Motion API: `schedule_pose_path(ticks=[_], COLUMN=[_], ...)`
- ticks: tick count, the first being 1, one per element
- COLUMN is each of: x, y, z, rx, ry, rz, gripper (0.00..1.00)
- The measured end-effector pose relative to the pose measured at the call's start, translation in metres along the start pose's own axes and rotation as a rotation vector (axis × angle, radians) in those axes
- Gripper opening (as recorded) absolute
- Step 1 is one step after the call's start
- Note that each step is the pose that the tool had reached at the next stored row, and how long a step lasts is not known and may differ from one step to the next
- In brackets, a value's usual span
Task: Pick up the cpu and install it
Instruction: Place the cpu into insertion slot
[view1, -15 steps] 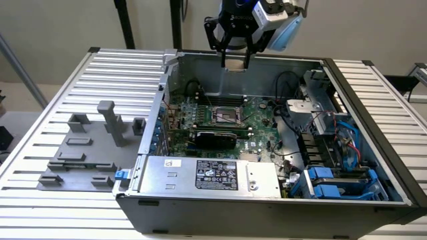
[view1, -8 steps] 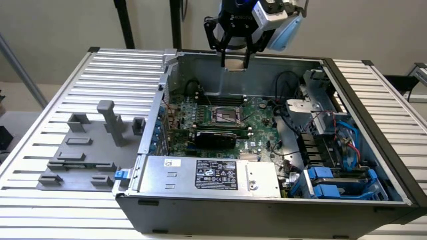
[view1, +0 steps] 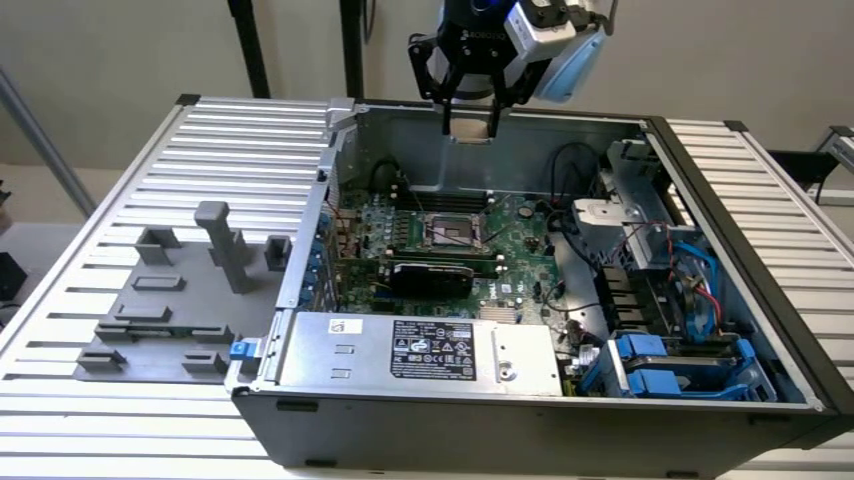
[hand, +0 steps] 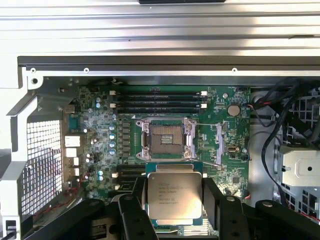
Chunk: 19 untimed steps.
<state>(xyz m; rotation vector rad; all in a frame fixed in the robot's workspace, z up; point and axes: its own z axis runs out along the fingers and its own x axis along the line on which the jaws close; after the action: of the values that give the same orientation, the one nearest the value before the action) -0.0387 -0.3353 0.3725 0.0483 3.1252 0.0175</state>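
Scene: I am looking at an open desktop computer case (view1: 534, 425) lying on its side on a slatted metal table (view1: 240, 130).
Gripper: my gripper (view1: 470, 122) hangs above the far wall of the case, well clear of the boards inside.
Cpu: the cpu (hand: 175, 197) is a small square chip with a pale silvery top and fine print. It is held flat in the air, touching nothing but the claw.
Claw: the two black fingers (hand: 136, 202) are clamped on the cpu, one on each of two opposite edges.
Socket: the dark, metal-framed socket (hand: 167, 140) sits mid-way across the green motherboard (hand: 100, 115). In the wrist view it lies just past the cpu's edge, with its square centre uncovered.
Memory: long black memory sticks (hand: 157, 100) lie in a row beside the socket, on the side away from the cpu.
Expansion card: a long black card (view1: 430, 275) stands on the board just nearer than the socket in the exterior view.
Power supply: a silver box (view1: 414, 350) with a printed label sits against the near wall.
Drive bays: blue-handled bays (view1: 667, 365) are at the exterior view's right, near corner.
Fixture: a grey tray (view1: 160, 310) with upright posts rests on the table, to the exterior view's left of the case.
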Motion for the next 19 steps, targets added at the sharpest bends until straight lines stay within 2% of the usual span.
schedule_pose_path(ticks=[4, 19], x=[0.0, 0.0], y=[0.0, 0.0], z=[0.0001, 0.0026], rx=[0.0004, 0.0048], ry=[-0.0004, -0.0035], rz=[0.032, 0.303], gripper=[0.55, 0.55])
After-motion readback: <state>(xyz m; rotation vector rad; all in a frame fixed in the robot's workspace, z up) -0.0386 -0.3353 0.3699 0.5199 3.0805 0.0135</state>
